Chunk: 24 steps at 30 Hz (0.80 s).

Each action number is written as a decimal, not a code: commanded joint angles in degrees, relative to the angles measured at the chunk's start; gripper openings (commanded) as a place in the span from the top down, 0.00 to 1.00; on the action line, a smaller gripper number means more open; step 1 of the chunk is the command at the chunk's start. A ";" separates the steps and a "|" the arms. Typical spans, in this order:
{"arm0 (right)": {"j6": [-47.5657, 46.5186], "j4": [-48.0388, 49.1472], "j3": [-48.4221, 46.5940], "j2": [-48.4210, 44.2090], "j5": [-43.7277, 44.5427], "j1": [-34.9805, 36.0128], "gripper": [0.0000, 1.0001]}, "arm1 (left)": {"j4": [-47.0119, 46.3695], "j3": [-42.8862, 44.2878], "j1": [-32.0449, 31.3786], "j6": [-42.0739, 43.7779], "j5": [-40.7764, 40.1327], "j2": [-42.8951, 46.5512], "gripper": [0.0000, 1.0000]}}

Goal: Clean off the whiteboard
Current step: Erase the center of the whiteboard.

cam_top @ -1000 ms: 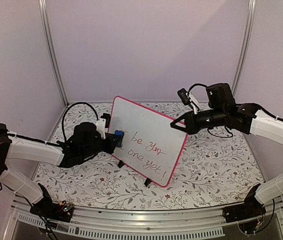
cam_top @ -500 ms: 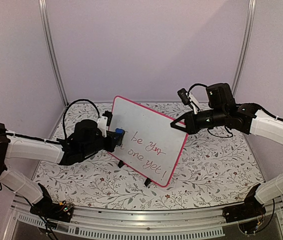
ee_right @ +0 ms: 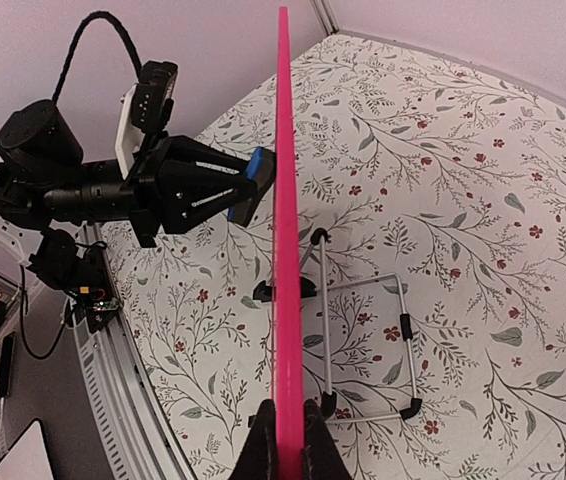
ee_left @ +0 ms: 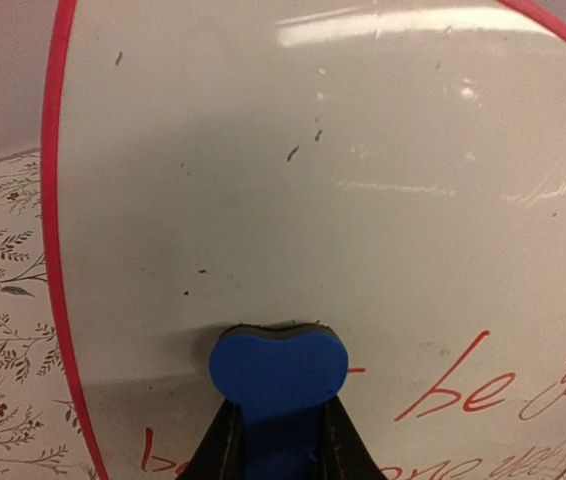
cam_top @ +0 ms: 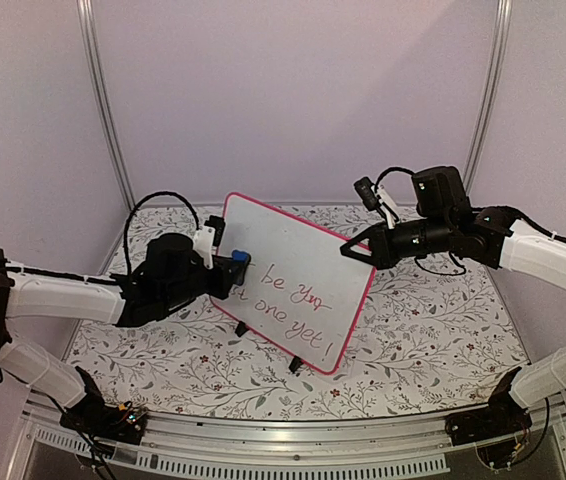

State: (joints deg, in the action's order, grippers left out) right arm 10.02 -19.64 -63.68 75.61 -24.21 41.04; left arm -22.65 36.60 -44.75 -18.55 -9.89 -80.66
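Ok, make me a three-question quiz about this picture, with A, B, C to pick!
1. Where is the small blue eraser block pressed? A) the ceiling B) the glossy white board with the pink-red frame C) a window
2. What colour is the handwriting? A) red B) green C) black
3. What is the right gripper doing? A) hanging wide open B) holding a pen C) pinching the board's edge
Answers: 1 B, the eraser touches the board's face; 2 A, the letters are red; 3 C, it is clamped on the frame.
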 commanded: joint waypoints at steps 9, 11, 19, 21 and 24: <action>-4.75 -1.21 0.94 0.63 -4.47 1.33 1.00 | -1.29 1.98 1.46 1.55 -0.08 2.69 0.85; -4.75 -1.19 0.94 0.67 -4.45 1.33 1.00 | -1.59 1.13 1.46 1.27 0.07 2.05 0.85; -4.74 -1.19 0.94 0.71 -4.44 1.33 1.00 | -5.03 -4.60 1.39 -0.87 0.22 0.58 0.85; -4.75 -1.19 0.88 0.83 -4.45 1.33 1.00 | -5.37 -5.23 1.34 -1.23 0.35 0.21 0.85; -4.73 -1.18 0.89 0.85 -4.32 1.33 1.00 | -5.92 -6.10 1.06 -1.57 0.41 -0.48 0.85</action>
State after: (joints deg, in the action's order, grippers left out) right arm 8.82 -19.57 -63.68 75.70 -25.15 41.15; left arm -28.29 32.36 -43.97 -19.14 -9.67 -79.46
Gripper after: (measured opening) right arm 0.038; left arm 0.193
